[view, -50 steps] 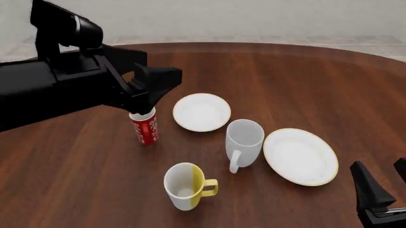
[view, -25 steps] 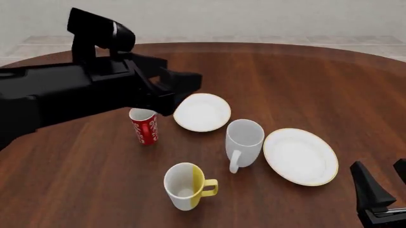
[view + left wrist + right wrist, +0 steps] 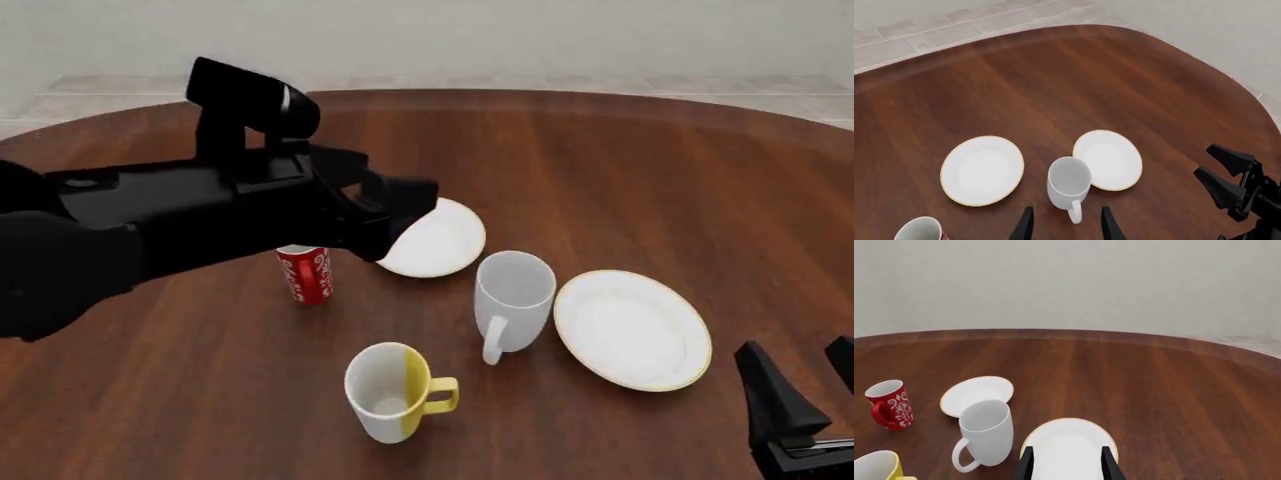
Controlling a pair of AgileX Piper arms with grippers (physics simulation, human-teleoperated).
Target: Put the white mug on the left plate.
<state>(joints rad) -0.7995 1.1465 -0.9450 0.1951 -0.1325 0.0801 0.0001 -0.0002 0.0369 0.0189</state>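
Note:
The white mug [image 3: 514, 292] stands upright mid-table with its handle toward the near edge; it also shows in the left wrist view [image 3: 1069, 181] and the right wrist view [image 3: 986, 431]. The left plate [image 3: 441, 243] lies just behind and left of it, partly hidden by my left arm, and is also in the left wrist view [image 3: 982, 170] and the right wrist view [image 3: 978, 393]. My left gripper [image 3: 407, 215] is open and empty, raised over that plate's left edge, apart from the mug. My right gripper [image 3: 807, 395] is open and empty at the near right.
A wider gold-rimmed plate [image 3: 630, 328] lies right of the mug. A red patterned cup [image 3: 306, 273] stands to the left under my left arm. A half-yellow mug [image 3: 388, 391] stands near the front. The table's far edge [image 3: 534, 95] curves behind.
My left arm has swung right, from above the red cup to over the left plate's edge, nearer the white mug. The right arm and all the objects have not moved.

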